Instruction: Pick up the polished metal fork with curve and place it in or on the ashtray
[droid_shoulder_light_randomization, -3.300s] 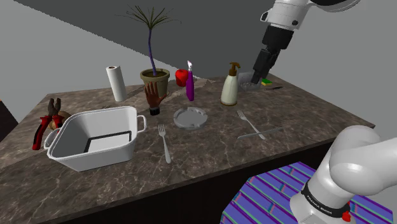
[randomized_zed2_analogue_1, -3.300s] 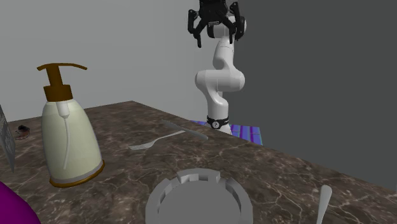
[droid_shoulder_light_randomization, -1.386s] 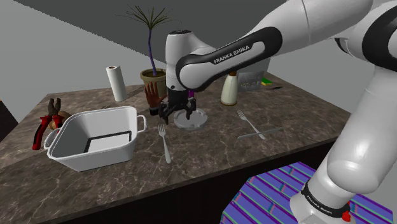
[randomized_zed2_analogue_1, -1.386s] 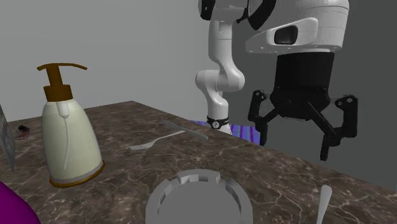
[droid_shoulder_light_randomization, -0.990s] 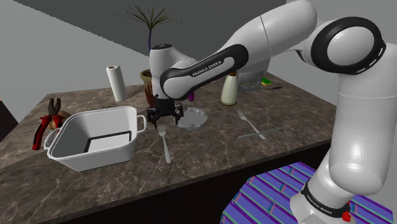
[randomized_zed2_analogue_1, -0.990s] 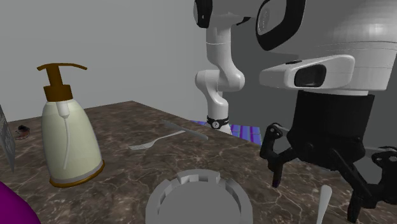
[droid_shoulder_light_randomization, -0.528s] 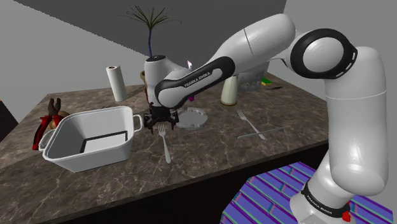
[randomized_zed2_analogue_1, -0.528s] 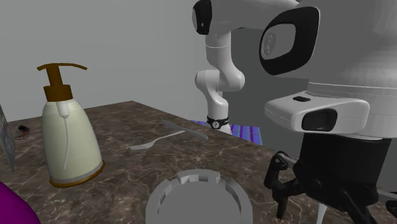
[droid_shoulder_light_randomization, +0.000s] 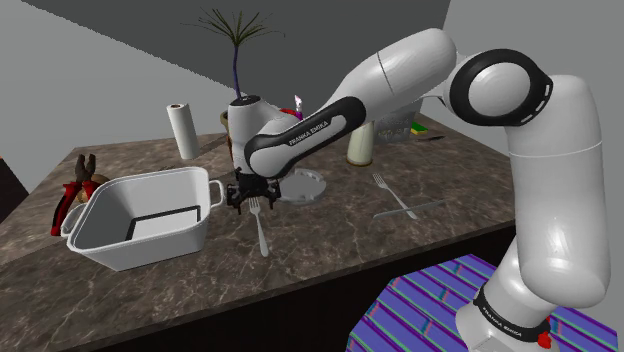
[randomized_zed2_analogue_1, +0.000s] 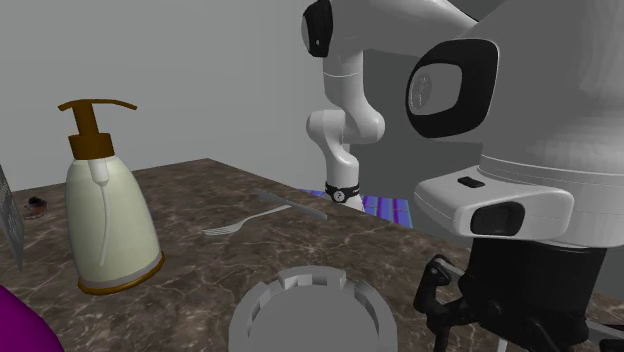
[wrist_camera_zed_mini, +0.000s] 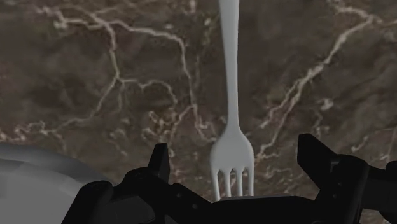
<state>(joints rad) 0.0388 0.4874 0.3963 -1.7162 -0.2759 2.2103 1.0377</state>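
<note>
Lowered since a moment ago, the wide-open fingers (wrist_camera_zed_mini: 316, 158) straddle the fork (wrist_camera_zed_mini: 231, 153), untouched on the worktop (wrist_camera_zed_mini: 95, 76); grasping, lifting and ashtray (droid_shoulder_light_randomization: 303, 187) placement remain.

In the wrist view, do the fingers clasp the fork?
No, the fingers stand apart, one on each side of the fork, and neither touches it.
</note>
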